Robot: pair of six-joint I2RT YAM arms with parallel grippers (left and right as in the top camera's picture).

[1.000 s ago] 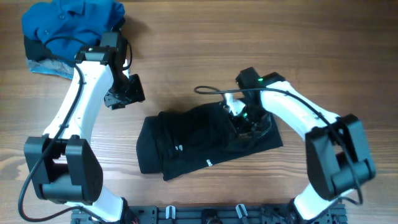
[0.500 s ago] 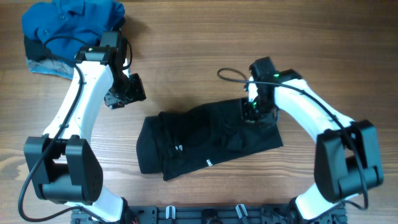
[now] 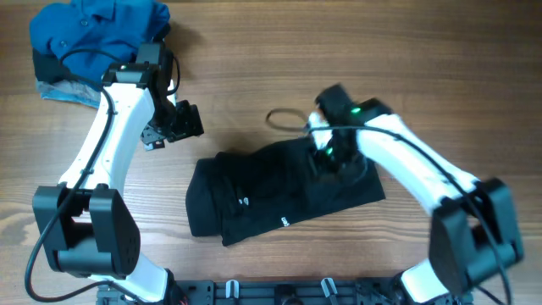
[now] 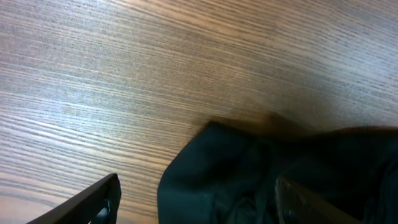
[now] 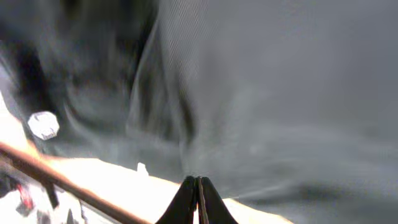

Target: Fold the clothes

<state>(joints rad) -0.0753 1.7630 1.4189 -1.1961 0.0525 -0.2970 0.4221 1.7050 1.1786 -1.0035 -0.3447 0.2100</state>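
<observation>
Wooden table; black T-shirt lies crumpled and partly folded at centre-front, small white tag near its front edge; blue shirt heaped on a denim piece at the far-left corner, well apart. Left gripper hovers over bare wood just off the T-shirt's far-left corner, fingers spread wide, nothing between them. Right gripper is moving above the T-shirt's right part, jaws closed tip to tip; can't tell if fabric is pinched.

Wooden table (grain running left to right) under soft, even light
</observation>
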